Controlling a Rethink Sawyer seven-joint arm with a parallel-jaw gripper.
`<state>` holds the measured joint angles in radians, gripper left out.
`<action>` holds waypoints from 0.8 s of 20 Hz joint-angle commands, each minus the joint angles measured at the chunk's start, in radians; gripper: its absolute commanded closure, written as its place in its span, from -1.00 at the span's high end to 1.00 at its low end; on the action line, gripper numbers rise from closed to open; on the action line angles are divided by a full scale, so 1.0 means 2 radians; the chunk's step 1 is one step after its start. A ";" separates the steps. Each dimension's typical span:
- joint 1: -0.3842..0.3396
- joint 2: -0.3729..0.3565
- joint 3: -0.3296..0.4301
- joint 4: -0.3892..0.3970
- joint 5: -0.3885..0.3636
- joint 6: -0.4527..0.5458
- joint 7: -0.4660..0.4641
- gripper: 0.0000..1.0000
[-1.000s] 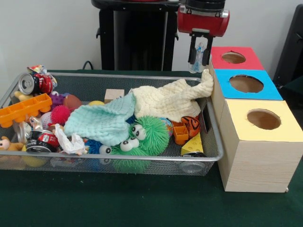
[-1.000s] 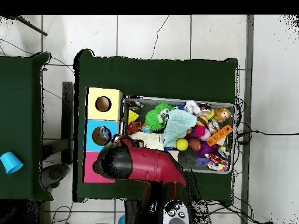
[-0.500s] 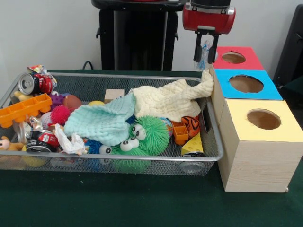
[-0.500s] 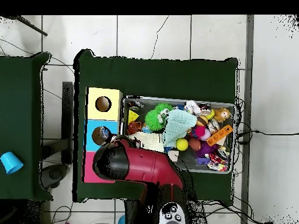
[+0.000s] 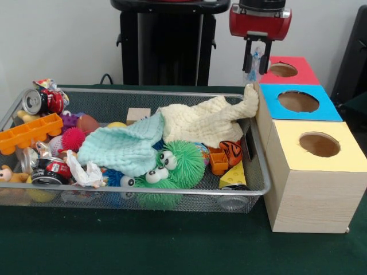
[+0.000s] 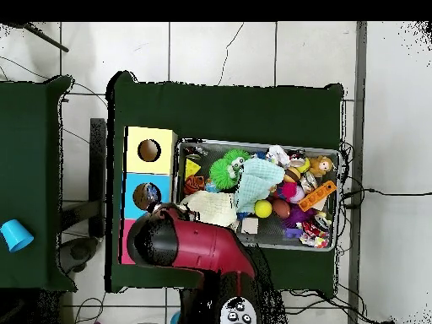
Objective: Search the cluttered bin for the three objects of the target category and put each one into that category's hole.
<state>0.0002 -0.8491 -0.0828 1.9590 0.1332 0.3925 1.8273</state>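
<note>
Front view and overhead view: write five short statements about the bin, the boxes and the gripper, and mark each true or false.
1. The gripper holds a small clear object. True.
2. The gripper is down inside the mesh bin. False: it hangs above the bin's far corner, beside the red-topped box.
3. The yellow-topped box sits nearest the camera. True.
4. The cream cloth lies wholly inside the bin. False: one end reaches up over the rim against the blue-topped box.
5. The green fuzzy toy has googly eyes. True.
</note>
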 commanded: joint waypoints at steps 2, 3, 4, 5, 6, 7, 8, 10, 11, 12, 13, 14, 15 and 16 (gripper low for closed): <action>0.030 0.010 0.008 0.029 0.037 -0.011 0.138 -1.00; 0.033 0.011 0.008 0.030 0.039 -0.014 0.138 -1.00; 0.036 0.011 0.007 0.031 0.041 -0.016 0.139 -1.00; 0.040 0.012 0.006 0.031 0.044 -0.018 0.140 -1.00; 0.043 0.013 0.005 0.032 0.047 -0.019 0.141 -1.00; 0.047 0.015 0.004 0.032 0.049 -0.022 0.142 -1.00; 0.050 0.017 0.003 0.032 0.052 -0.025 0.143 -1.00; 0.056 0.021 -0.001 0.029 0.055 -0.026 0.144 -1.00; 0.058 0.022 -0.002 0.028 0.057 -0.027 0.144 -1.00; 0.059 0.023 -0.002 0.027 0.059 -0.028 0.143 -1.00; 0.059 0.024 -0.002 0.027 0.061 -0.028 0.141 -1.00; 0.061 0.024 -0.003 0.025 0.063 -0.027 0.140 -1.00; 0.062 0.025 -0.004 0.024 0.064 -0.026 0.140 -1.00; 0.064 0.026 -0.006 0.023 0.065 -0.026 0.140 -1.00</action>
<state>0.1270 -0.8365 -0.0868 1.9858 0.2041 0.3921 1.8341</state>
